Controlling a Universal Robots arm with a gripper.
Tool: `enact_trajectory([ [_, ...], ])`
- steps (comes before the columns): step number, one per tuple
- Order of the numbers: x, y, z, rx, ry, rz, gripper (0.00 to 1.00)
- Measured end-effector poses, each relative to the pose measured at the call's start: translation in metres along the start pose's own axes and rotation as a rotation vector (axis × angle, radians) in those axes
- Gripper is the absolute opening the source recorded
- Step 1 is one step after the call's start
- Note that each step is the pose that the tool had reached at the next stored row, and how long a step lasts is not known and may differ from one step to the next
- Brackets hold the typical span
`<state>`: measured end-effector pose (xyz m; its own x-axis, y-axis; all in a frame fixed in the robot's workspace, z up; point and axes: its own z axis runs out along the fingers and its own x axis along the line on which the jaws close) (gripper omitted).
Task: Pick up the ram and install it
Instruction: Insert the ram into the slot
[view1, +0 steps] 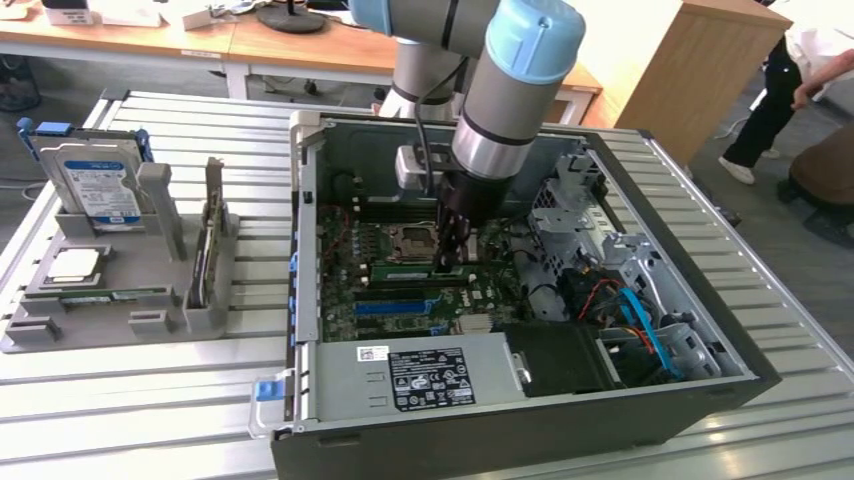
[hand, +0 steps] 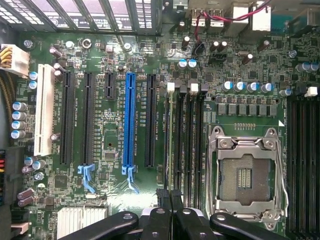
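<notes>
One stick, the ram (hand: 170, 140), stands edge-on in a memory slot (hand: 171, 86) near the CPU socket (hand: 245, 175). Your gripper (hand: 168, 199) has its jaws nearly closed, pinching it. You look to be at the seating step, which calls for a straight, even push.

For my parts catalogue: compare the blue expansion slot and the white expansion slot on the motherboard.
The blue slot is slim; the white slot is broader. The blue slot ends in a blue retention clip; the white slot has none. The blue slot stands between black slots, the white slot by the board's edge. Both are empty and run parallel.
</notes>
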<state>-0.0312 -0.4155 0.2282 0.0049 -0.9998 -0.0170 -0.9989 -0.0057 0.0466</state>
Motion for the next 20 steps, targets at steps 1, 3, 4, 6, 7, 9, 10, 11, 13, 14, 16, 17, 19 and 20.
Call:
enact_trajectory([
  [1, 0.0, 0.0, 0.0002, 0.0001, -0.0001, 0.0, 0.12],
  [3, 0.0, -0.0001, 0.0007, 0.0, -0.0001, 0.0, 0.12],
  [4, 0.0, 0.0, 0.001, 0.0, -0.0001, 0.0, 0.12],
  [6, 0.0, -0.0001, 0.0015, 0.0, 0.0, 0.0, 0.12],
  [7, 0.0, -0.0001, 0.0018, 0.0, 0.0, 0.0, 0.12],
  [9, 0.0, -0.0001, 0.0024, 0.0, 0.0, 0.0, 0.12],
  [10, 0.0, -0.0001, 0.0028, 0.0, 0.0, 0.0, 0.12],
  [11, 0.0001, -0.0001, 0.0031, 0.0, 0.0, 0.0, 0.12],
  [13, 0.0001, -0.0001, 0.0033, -0.0001, 0.0002, 0.0, 0.12],
  [14, 0.0001, -0.0002, 0.0033, -0.0001, 0.0002, 0.0, 0.12],
  [16, 0.0001, -0.0002, 0.0034, 0.0, 0.0001, 0.0, 0.12],
  [17, 0.0001, -0.0002, 0.0034, 0.0, 0.0, 0.0, 0.12],
  [19, 0.0001, -0.0002, 0.0034, 0.0, 0.0001, 0.0, 0.12],
  [20, 0.0001, -0.0002, 0.0034, 0.0001, 0.0, 0.0, 0.12],
])
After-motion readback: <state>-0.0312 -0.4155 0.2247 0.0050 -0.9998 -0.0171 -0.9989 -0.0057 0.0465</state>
